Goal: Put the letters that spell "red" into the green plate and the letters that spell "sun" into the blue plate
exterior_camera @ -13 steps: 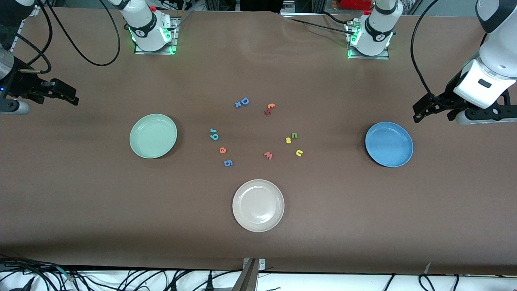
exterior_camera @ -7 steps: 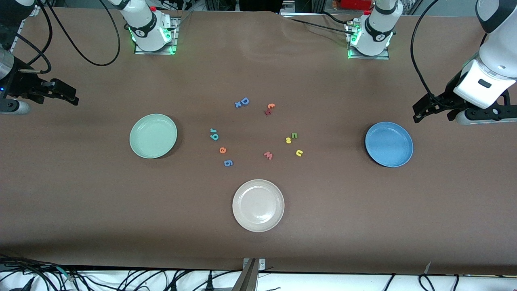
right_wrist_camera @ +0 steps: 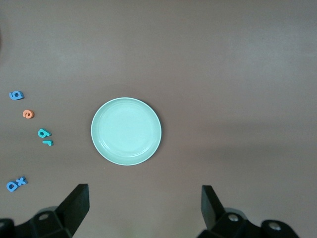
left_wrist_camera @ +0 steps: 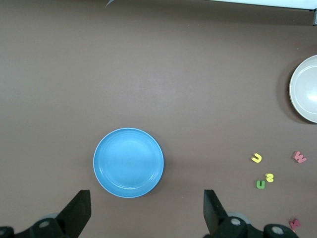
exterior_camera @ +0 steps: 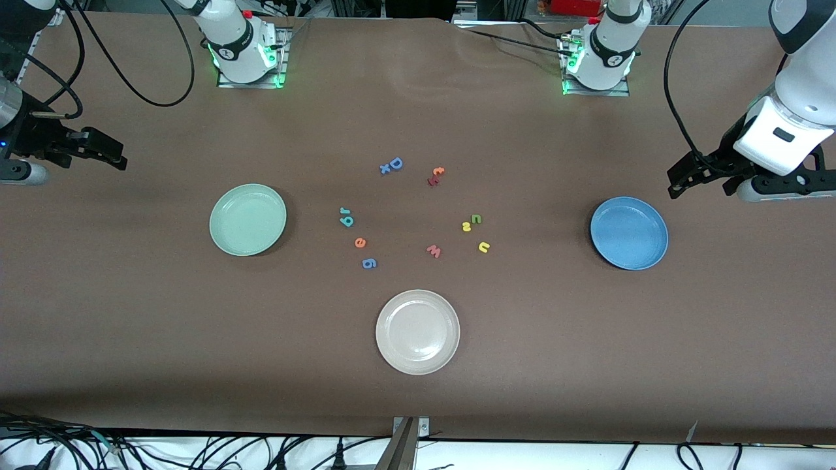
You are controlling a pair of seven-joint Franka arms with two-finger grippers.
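Looking across the last second, nothing has moved; left gripper (exterior_camera: 679,184) by the blue plate (exterior_camera: 629,233) and right gripper (exterior_camera: 111,155) near the green plate (exterior_camera: 247,219) both wait released; sorting has not begun.

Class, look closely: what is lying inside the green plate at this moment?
Nothing: the green plate shows only its bare mint surface, also in the right wrist view. No letter lies in it. What is under the plate is covered.

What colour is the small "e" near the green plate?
Orange. The e shows best in the right wrist view, lying on the table nearer the front camera than the teal letters.
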